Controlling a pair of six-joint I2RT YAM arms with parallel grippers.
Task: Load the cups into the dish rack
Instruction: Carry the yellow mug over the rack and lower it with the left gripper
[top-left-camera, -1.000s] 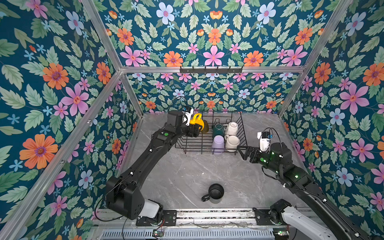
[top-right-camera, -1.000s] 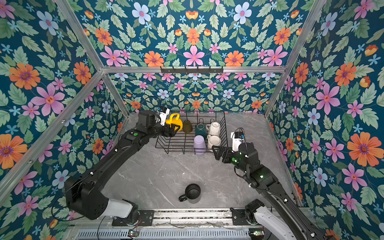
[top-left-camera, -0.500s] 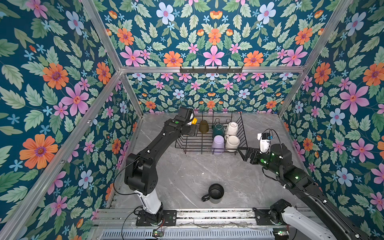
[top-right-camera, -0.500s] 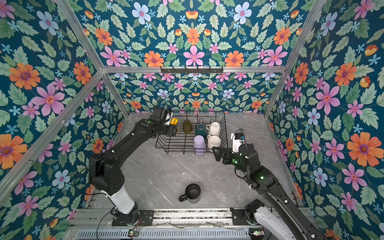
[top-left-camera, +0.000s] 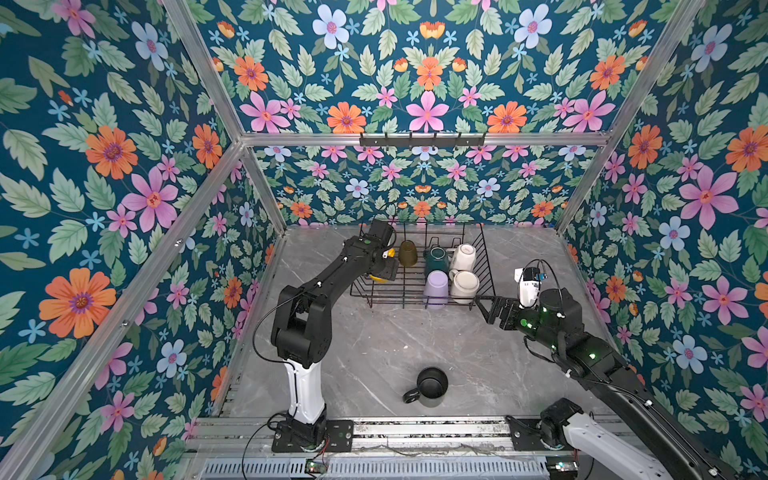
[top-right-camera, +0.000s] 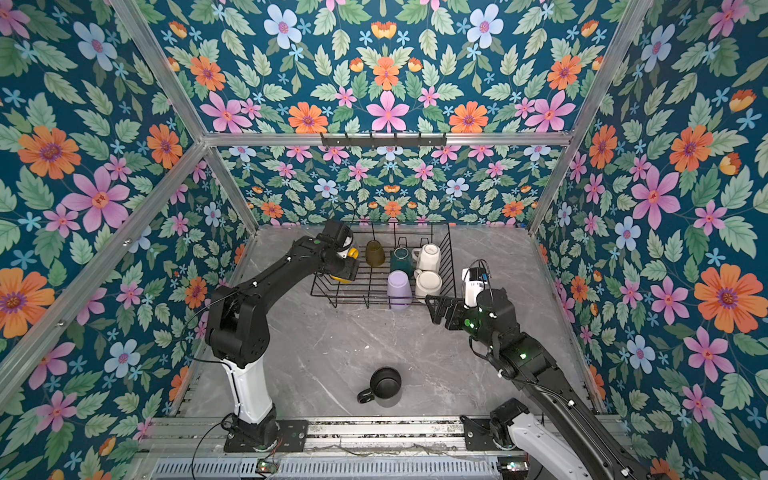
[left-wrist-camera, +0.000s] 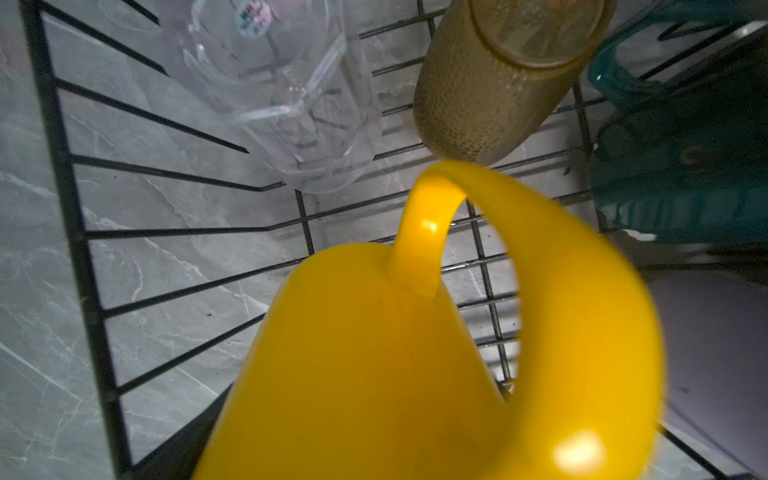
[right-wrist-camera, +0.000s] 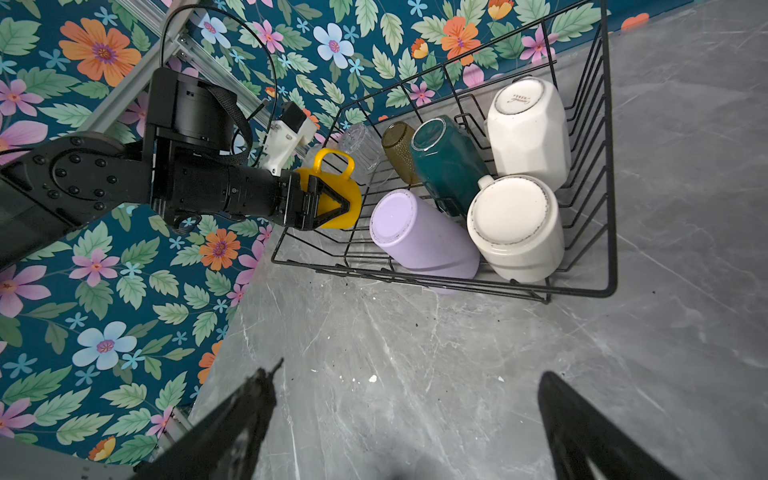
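My left gripper (top-left-camera: 386, 270) (right-wrist-camera: 347, 200) is shut on the yellow mug (top-left-camera: 379, 277) (left-wrist-camera: 395, 353), holding it low inside the left end of the black wire dish rack (top-left-camera: 399, 306) (right-wrist-camera: 609, 166); I cannot tell whether it touches the wires. In the rack stand the clear glass (left-wrist-camera: 282, 104), amber glass (top-left-camera: 408, 253), dark-green mug (top-left-camera: 436, 257), tall cream mug (top-left-camera: 463, 257), lilac tumbler (top-left-camera: 435, 286) and white mug (top-left-camera: 465, 286), all bottom up. The black mug (top-left-camera: 432, 384) (top-right-camera: 386, 384) stands alone near the table's front. My right gripper (top-left-camera: 484, 305) (right-wrist-camera: 409, 374) hovers open and empty at the rack's front right corner.
A black hook rail (top-left-camera: 422, 139) hangs on the back wall above the rack. Floral walls close in the grey marble table (top-left-camera: 374, 353) on three sides. Both arm bases sit on the rail at the front edge.
The left arm has folded its elbow up and carried the yellow mug down into the rack's left end. The right arm has stayed still and open.
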